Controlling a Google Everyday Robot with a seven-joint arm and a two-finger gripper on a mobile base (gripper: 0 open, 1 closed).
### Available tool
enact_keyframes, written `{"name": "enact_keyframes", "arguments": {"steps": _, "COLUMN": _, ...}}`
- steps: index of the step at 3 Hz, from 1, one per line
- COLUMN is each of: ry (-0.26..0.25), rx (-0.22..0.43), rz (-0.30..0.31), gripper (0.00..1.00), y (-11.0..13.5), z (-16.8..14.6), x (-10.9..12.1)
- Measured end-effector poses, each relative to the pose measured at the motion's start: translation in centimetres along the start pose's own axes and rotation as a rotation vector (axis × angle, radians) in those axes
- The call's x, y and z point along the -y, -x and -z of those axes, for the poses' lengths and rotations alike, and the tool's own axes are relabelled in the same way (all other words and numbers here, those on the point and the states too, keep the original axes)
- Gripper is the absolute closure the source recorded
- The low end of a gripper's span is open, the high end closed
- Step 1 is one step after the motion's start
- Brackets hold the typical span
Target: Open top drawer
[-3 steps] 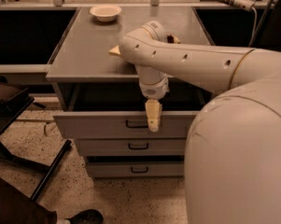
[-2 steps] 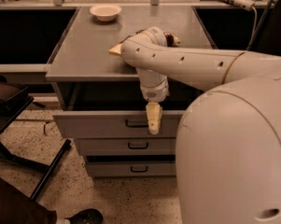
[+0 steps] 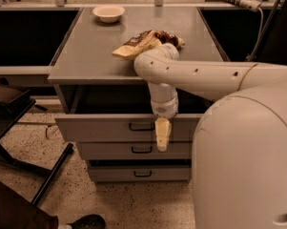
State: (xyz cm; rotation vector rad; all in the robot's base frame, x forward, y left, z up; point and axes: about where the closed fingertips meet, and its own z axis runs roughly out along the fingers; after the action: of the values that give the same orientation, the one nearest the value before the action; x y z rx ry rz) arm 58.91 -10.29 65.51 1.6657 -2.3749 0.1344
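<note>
The top drawer (image 3: 109, 128) is the widest grey front under the tabletop. It stands pulled out a little, with a dark gap behind its front panel. Its black bar handle (image 3: 141, 126) is in the middle of the panel. My gripper (image 3: 162, 136) hangs pointing down in front of this panel, just right of the handle and apart from it. Its tip reaches down to the second drawer front (image 3: 133, 150). The white arm (image 3: 200, 75) comes in from the right, over the table's front edge.
A third, lower drawer front (image 3: 140, 173) sits below the other two. On the grey tabletop (image 3: 86, 51) lie a crumpled snack bag (image 3: 143, 41) and a white bowl (image 3: 108, 12). A black chair frame (image 3: 19, 128) stands at the left. My white upper arm fills the right foreground.
The gripper has dropped a little lower and slightly right in front of the drawer fronts. The arm's elbow has shifted, uncovering more of the snack bag. The drawer has not visibly moved.
</note>
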Motion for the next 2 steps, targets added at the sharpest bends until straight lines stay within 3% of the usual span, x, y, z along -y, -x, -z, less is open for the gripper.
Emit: {"name": "enact_keyframes", "arguments": {"steps": 2, "ry": 0.066, "rx": 0.046, "rz": -0.065, "gripper": 0.00, "y": -2.2, "z": -1.8, "x": -3.2}}
